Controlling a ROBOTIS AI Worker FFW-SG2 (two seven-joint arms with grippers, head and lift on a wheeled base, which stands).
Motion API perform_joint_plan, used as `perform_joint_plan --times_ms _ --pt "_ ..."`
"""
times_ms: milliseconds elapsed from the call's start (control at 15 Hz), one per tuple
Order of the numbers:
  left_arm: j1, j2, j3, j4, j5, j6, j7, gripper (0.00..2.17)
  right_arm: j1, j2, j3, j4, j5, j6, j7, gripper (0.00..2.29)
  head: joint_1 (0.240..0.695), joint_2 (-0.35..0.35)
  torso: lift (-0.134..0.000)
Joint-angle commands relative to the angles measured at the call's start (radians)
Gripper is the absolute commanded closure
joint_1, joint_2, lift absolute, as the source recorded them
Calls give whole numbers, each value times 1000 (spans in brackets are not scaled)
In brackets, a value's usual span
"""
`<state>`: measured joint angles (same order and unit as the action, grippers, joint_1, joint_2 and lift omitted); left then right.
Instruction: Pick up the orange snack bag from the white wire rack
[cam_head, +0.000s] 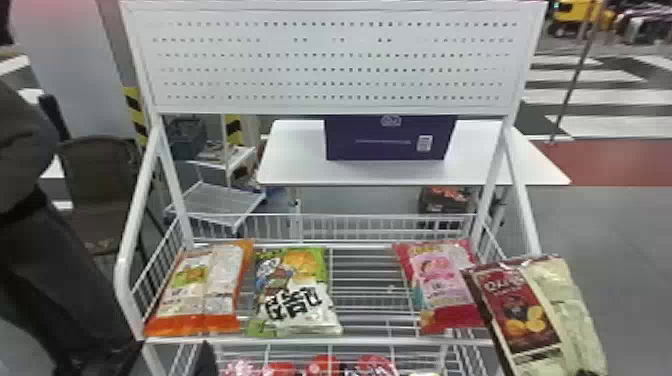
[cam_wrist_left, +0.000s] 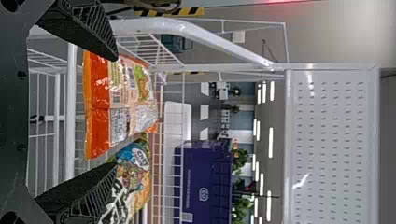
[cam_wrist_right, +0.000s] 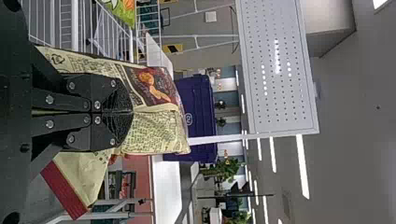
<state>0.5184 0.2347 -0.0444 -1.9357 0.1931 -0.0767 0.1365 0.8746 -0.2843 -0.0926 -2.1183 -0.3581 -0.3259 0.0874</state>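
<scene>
One left claw (cam_wrist_left: 116, 112): stood open, on the nearer arm.
Orange snack bag (cam_wrist_left: 122, 102): lay ahead, between the finger lines, on the white wire rack (cam_head: 350, 342), long axis seemingly running away from the claw.
Green bag (cam_head: 295, 295): lay just rightward.
Right claw (cam_wrist_right: 132, 112): gripped a maroon-and-cream bag (cam_wrist_right: 156, 133), farther right.
</scene>
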Motion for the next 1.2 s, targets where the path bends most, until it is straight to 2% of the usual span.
perform_joint_plan --times_ms 0,267,733,800,867,1000,1067,1133 --pt "-155 0 -32 96 -6 91 2 87 3 -1 -3 0 -1 0 0 2256 499 0 0" --pt "-363 1 -58 291 5 134 11 87 1 2 1 11 5 0 0 2256 499 0 0" --pt "-509 1 -51 488 32 162 -6 90 0 14 -1 14 15 3 2 2256 499 0 0" --pt "-515 1 -49 492 32 177 -11 215 0 14 -1 14 13 3 0 2256 499 0 0" --pt "-520 1 -45 492 40 190 -29 623 0 14 -1 14 13 3 0 2256 499 0 0" --pt "-517 0 -45 491 48 193 -15 1963 0 14 -1 14 13 3 0 2256 499 0 0" --pt "-515 1 -40 491 51 217 -20 2135 0 14 -1 14 13 3 0 2256 499 0 0" --pt "-509 3 -40 489 51 217 -23 2138 0 13 -3 14 13 3 0 2256 499 0 0"
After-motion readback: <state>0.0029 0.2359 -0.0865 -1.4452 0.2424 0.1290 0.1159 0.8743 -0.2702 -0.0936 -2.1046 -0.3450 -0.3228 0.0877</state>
